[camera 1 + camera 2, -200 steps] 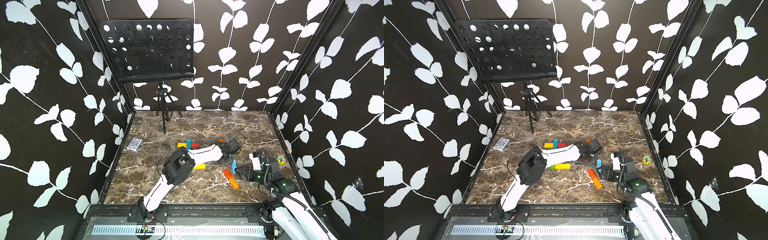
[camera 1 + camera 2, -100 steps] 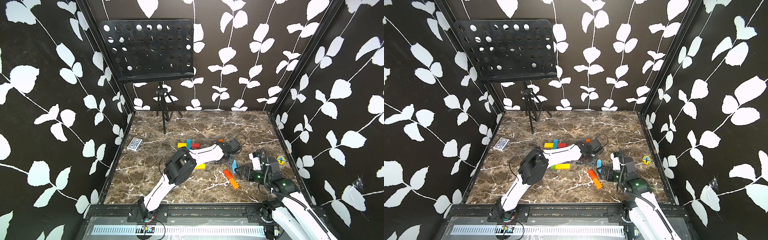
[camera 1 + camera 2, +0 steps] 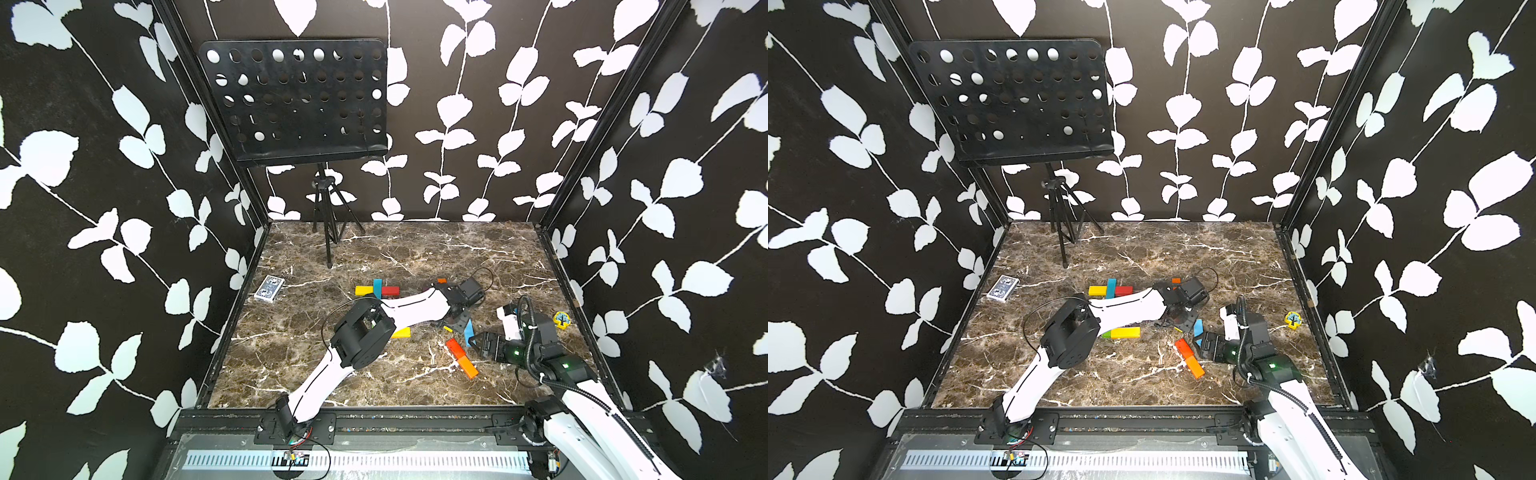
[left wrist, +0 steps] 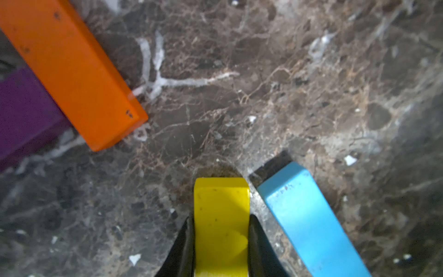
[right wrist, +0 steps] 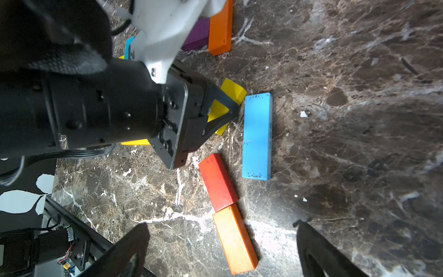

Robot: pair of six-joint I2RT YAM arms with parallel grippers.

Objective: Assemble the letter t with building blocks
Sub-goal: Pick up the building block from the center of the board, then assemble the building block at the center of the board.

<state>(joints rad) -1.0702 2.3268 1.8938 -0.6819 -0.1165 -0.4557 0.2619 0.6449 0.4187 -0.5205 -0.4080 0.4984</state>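
Both arms are the same build: glossy white shells, chunky black joints. The left arm [image 3: 419, 311] has a thin black cable looping off its elbow, the right arm [image 3: 582, 415] wears a ribbed black hose plus green lights. The left gripper [image 5: 236, 111] is black, triangular fingers, screws showing.

You're seeing a polished, marble-patterned table [image 4: 287, 84] with a soft sheen and pale veins. The yellow block [image 4: 220, 211], cyan block [image 4: 306, 215] and orange block [image 4: 72, 72] have a smooth, glossy painted coat, scuffed with small dark specks, the cyan one chipped along its edges. The fingers [image 4: 184, 249] of the left gripper [image 4: 221, 217] look like matt black plastic.
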